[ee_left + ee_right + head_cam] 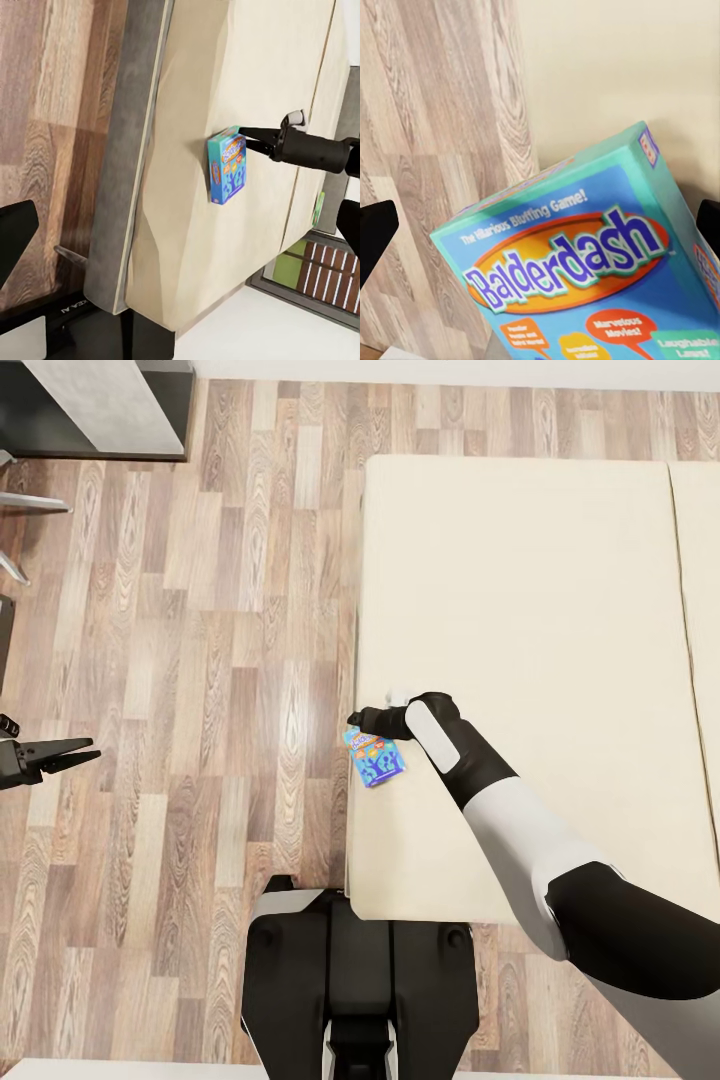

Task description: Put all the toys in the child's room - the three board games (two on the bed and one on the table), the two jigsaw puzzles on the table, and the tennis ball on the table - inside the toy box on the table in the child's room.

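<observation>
Step in hand, pickup of small blue board game point(376, 758) at near left edge of bed point(520, 610): right gripper point(356, 720) at box's far end, jaws parted either side, not closed; left gripper point(78, 752) open over floor; next, close, lift

The small blue board game point(585, 262) lying at the edge of the bed point(520, 610) carries readable print. Across an orange oval in its middle stands the title "Balderdash" in large purple letters. Above the oval a white line reads "The Hilarious Bluffing Game!". Below the oval, coloured speech bubbles read "Marvelous Movies!" and "Laughable Laws!"; two further bubbles beside them are too small to read. In the head view the print on the box is illegible.
</observation>
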Available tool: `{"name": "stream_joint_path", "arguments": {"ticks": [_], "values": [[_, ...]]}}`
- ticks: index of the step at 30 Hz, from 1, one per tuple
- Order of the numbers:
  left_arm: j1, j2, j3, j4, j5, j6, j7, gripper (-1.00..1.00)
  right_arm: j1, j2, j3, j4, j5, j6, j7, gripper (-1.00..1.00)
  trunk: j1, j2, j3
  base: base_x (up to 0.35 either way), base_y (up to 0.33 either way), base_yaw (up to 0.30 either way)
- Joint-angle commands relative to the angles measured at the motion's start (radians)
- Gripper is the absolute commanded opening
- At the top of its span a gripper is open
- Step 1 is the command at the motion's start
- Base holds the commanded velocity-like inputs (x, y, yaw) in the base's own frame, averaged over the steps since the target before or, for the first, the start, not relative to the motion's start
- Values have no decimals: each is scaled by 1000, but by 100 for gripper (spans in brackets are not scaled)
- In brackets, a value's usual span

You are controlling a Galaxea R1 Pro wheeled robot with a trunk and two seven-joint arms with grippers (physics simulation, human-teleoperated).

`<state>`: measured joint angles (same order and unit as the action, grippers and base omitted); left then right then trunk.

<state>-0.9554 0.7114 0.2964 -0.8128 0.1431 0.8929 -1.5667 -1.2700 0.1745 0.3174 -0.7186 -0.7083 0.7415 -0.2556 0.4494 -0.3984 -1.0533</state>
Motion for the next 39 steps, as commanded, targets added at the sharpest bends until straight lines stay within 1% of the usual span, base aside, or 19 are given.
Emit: {"name": "stream_joint_path", "arguments": {"ticks": [1,11,13,16,19,21,25,29,30,32,33,35,36,37,38,39], "values": [[0,0,0,0,0,11,-4,100,0,0,2,-1,-9,1,-10,100,1,-2,-1,0,0,0],[0,0,0,0,-1,11,-4,100,0,0,2,-4,-7,2,-11,100,1,-2,11,0,0,0],[0,0,0,0,-2,11,-4,100,0,0,2,-16,-7,4,-12,100,1,-2,14,0,0,0],[0,0,0,0,-2,11,-4,100,0,0,2,-48,-7,9,-14,100,1,-2,19,0,0,0],[0,0,0,0,-2,9,-4,100,1,0,3,-110,-8,20,-16,100,1,-2,24,0,0,0],[1,1,0,1,-2,9,-4,100,9,0,2,-167,-5,51,-17,100,1,-2,27,0,0,0],[2,2,0,6,-3,8,-4,100,22,0,1,-222,-3,81,-18,100,1,-2,33,0,0,0],[7,2,0,18,-3,-6,-4,100,61,0,-1,-327,-1,132,-19,100,1,-2,40,0,0,0],[7,2,0,28,-3,-17,-4,100,83,0,-3,-367,-1,154,-19,100,1,-2,41,0,0,0],[8,2,0,43,-3,-30,-4,100,108,0,-5,-412,-1,174,-19,100,1,-2,45,0,0,0],[8,3,0,62,-3,-43,-4,100,136,0,-7,-458,-1,191,-19,100,1,-2,46,0,0,0],[9,3,0,85,-3,-59,-4,100,167,0,-9,-505,-1,205,-19,100,1,-2,50,0,0,0],[9,3,0,111,-3,-78,-4,100,201,0,-10,-551,-2,215,-19,100,1,-2,51,0,0,0],[9,3,0,125,-3,-88,-4,100,218,0,-10,-575,-3,219,-19,100,1,-2,53,0,0,0],[10,3,0,155,-3,-111,-4,100,254,0,-11,-627,-4,225,-18,100,1,-2,54,0,0,0],[10,3,0,170,-3,-123,-4,100,272,0,-11,-656,-5,227,-18,100,1,-2,56,0,0,0]]}}
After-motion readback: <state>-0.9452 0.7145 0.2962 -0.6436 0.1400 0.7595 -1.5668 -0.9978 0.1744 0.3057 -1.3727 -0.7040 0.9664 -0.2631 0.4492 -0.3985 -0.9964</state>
